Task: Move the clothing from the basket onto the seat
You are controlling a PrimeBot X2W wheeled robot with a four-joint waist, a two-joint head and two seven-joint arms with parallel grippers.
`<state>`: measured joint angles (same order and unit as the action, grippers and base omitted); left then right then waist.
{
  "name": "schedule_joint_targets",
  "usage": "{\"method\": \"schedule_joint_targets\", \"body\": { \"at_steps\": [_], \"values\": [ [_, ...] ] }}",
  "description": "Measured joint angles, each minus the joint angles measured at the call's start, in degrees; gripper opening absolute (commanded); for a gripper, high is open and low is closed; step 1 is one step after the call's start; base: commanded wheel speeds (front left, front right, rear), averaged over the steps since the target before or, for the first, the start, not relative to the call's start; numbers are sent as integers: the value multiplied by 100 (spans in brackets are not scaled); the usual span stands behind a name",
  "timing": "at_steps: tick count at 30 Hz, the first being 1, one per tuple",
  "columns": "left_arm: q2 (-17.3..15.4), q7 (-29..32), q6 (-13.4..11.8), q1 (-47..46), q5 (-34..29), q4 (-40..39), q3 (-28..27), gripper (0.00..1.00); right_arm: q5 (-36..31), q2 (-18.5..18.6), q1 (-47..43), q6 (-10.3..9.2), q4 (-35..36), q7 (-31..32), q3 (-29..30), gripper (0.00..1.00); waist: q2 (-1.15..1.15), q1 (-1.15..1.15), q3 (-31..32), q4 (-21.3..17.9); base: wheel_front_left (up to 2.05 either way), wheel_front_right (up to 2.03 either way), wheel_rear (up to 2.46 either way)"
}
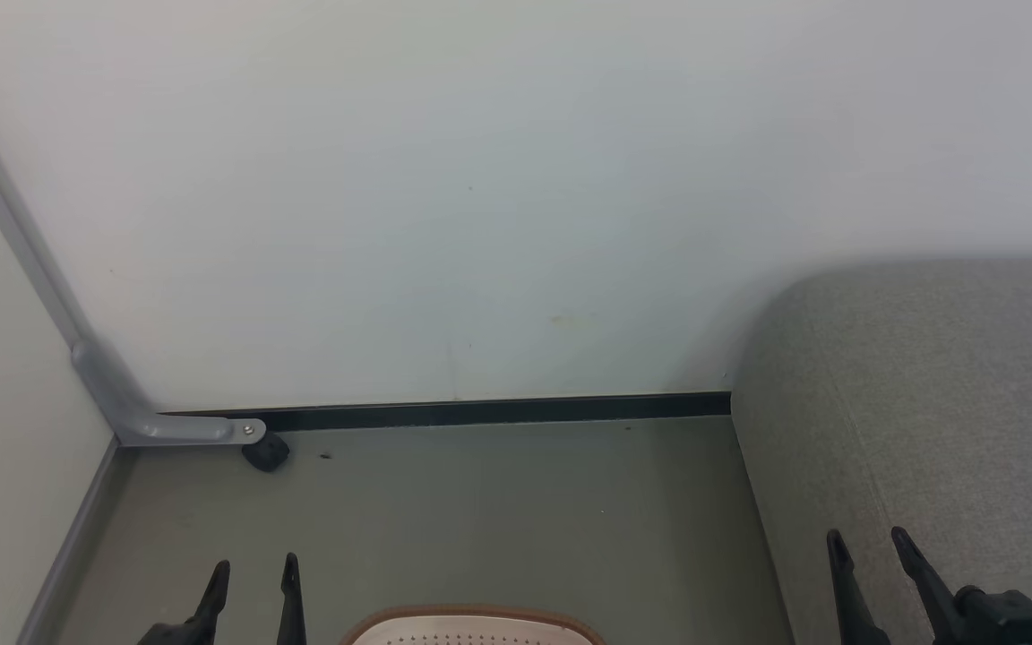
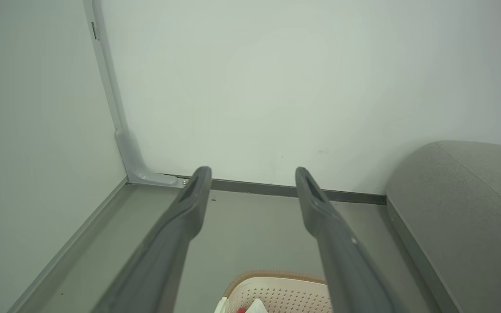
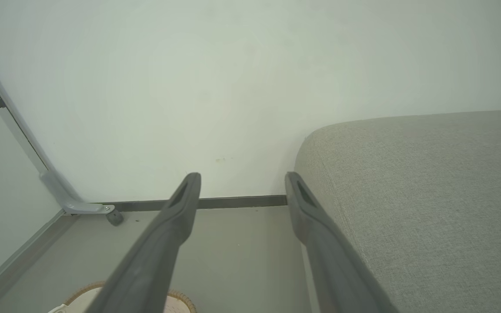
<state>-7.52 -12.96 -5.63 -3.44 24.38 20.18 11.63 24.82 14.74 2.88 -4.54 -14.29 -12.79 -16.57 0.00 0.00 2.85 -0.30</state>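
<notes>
The basket's (image 1: 471, 629) far rim, cream with a brown woven edge, peeks in at the bottom middle of the head view. In the left wrist view the basket (image 2: 276, 289) lies low between the fingers, and a scrap of red and white clothing (image 2: 250, 308) shows inside it. The grey-green seat (image 1: 928, 412) fills the right side. My left gripper (image 1: 253, 573) stands open over the floor, left of the basket, holding nothing. My right gripper (image 1: 870, 542) is open and empty above the seat's front part. The right wrist view shows the seat (image 3: 420, 195) and the basket's rim (image 3: 181, 300).
A pale wall with a dark skirting strip (image 1: 480, 410) closes the far side. A grey panel frame with a small black caster (image 1: 265, 451) stands in the left corner. Bare grey-green floor (image 1: 480, 511) lies between basket, wall and seat.
</notes>
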Motion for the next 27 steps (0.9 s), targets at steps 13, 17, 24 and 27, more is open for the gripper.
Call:
{"method": "schedule_joint_targets", "body": {
  "at_steps": [13,17,24,27],
  "values": [
    [76,-132,-98,0,-324,142,-45,100,-368,71,-3,-59,38,-141,-86,100,0,0,18,20,0,0,0],
    [101,-132,-98,0,-320,154,-51,100,-367,70,-5,-100,45,-142,-70,100,0,0,18,23,0,0,0],
    [116,-132,-98,0,-319,191,-63,100,-367,70,-6,-100,62,-142,-57,100,0,0,22,23,0,0,0],
    [121,-132,-98,0,-319,201,-63,100,-367,69,-13,-101,74,-142,-56,100,0,0,25,25,0,0,0]
  ]
}}
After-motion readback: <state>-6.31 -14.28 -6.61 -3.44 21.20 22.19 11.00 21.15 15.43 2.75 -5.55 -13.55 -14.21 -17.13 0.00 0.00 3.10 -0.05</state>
